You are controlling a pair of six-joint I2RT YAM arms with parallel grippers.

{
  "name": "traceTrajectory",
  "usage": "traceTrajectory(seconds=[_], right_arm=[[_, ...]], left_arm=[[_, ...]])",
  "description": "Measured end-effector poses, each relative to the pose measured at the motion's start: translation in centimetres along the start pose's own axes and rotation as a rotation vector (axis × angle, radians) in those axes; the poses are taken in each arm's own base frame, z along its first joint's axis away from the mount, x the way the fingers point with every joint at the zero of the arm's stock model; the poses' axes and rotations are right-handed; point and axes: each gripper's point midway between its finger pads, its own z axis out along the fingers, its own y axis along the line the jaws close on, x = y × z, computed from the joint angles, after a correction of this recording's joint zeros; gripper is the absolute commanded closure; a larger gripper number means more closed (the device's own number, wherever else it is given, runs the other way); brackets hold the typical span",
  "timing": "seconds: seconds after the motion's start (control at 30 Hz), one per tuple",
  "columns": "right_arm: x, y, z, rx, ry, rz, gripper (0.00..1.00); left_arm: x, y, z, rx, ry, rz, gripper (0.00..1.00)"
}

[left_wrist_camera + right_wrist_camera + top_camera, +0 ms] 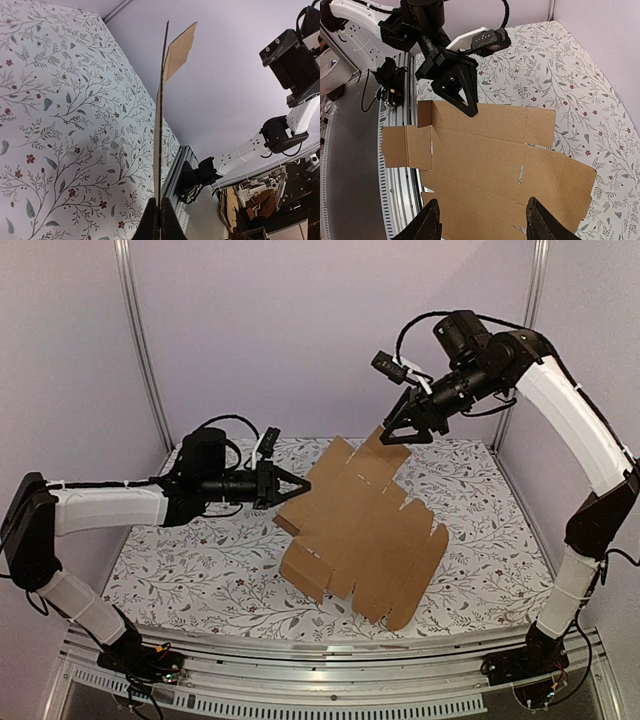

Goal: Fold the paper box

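The paper box point(360, 530) is a flat brown die-cut cardboard sheet with flaps and slots, held tilted above the flowered table. My left gripper point(300, 487) is shut on the sheet's left edge. In the left wrist view the sheet point(159, 125) shows edge-on, running up from the shut left gripper point(161, 220). My right gripper point(395, 435) hovers open at the sheet's far flap. In the right wrist view the sheet point(490, 160) spreads out below the open right gripper point(483, 205), and the left gripper point(470, 107) pinches its far edge.
A floral tablecloth point(200, 560) covers the table. An aluminium rail point(330, 665) runs along the near edge with both arm bases on it. Lilac walls and metal posts point(140, 340) close in the back and sides.
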Motion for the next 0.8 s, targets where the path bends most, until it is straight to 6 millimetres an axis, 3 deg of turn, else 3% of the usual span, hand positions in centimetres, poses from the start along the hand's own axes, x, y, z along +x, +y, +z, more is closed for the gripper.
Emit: traceTrajectory(seconds=[0.1,0.23,0.37,0.47,0.8], right_arm=[[1.7,-0.7,4.6,-0.034,0.095,0.022,0.43],[4.8,-3.0,9.9,-0.058,0.212,0.084,0.43],[7.5,-4.6,13.4,-0.074,0.29,0.129,0.42],[8.0,-4.7,14.3,-0.079,0.308,0.131,0.42],[6.2,-4.5,14.4,-0.051,0.275,0.072,0.41]], left_arm=[[1.7,1.0,0.1,0.006,0.003,-0.038,1.0],[3.0,1.0,0.3,0.026,0.009,-0.039,1.0],[3.6,1.1,0.3,0.029,0.014,-0.037,1.0],[4.1,1.8,0.2,0.011,0.017,-0.041,1.0],[4.7,2.3,0.2,-0.001,0.022,-0.035,1.0]])
